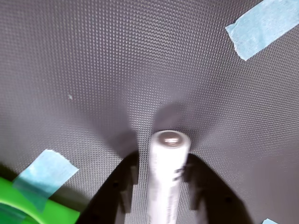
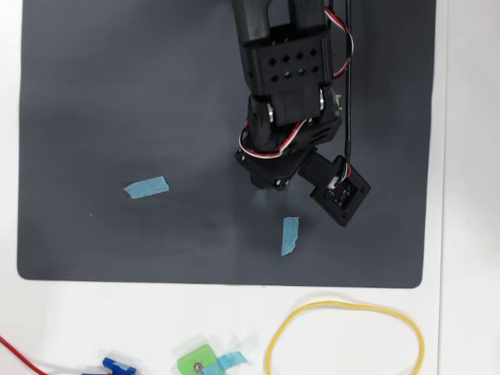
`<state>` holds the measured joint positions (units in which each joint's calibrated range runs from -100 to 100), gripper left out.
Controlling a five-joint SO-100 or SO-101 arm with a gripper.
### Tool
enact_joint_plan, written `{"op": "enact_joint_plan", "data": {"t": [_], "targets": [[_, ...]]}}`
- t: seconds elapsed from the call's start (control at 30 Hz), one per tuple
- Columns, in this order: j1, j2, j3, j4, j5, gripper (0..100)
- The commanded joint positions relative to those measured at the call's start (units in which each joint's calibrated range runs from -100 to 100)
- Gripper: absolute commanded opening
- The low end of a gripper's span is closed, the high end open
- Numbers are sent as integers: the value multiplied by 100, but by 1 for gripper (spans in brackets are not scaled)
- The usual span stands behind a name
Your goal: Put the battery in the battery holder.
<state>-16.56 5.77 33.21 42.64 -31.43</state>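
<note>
Battery point(image 1: 168, 175), one only, stands between the two black fingers point(image 1: 122, 184) of the gripper point(image 1: 161, 186) in the wrist view, its round metal end facing the camera and its silver-white side showing a patch of dark print. The jaws are closing in on the battery and do not yet grip it on both sides. Below it lies the dark textured mat point(image 1: 93, 70).

In the wrist view three pieces of blue tape show: one at the far right point(image 1: 264, 28), one at the near left point(image 1: 44, 177) lying partly over a bright green plastic piece point(image 1: 32, 205) at the left bottom corner, and a sliver at the near right edge point(image 1: 271, 221). Whether that green piece is the holder cannot be told.

In the overhead view the arm point(image 2: 285, 70) reaches down from the far edge over the middle of the mat point(image 2: 117, 94), hiding the battery. Two tape strips lie on the mat, one to the left point(image 2: 147, 187) and one near the front point(image 2: 290, 235). On the white table point(image 2: 469, 195) in front of the mat are one yellow loop, one squarish green block point(image 2: 197, 362) with a tape piece point(image 2: 231, 360) beside it, and a red wire point(image 2: 23, 355) at the left.
</note>
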Motion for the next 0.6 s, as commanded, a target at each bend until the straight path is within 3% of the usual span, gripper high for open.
{"op": "enact_joint_plan", "data": {"t": [0.0, 0.27, 0.33, 0.47, 0.57], "targets": [[22, 16, -193, -15, -34, 0], [-82, -172, -70, 2, 13, 0], [-497, -940, 450, 2, 45, 0], [-1193, -3046, 1815, -77, 718, 0], [-1286, -3993, 2318, -85, 858, 0]]}}
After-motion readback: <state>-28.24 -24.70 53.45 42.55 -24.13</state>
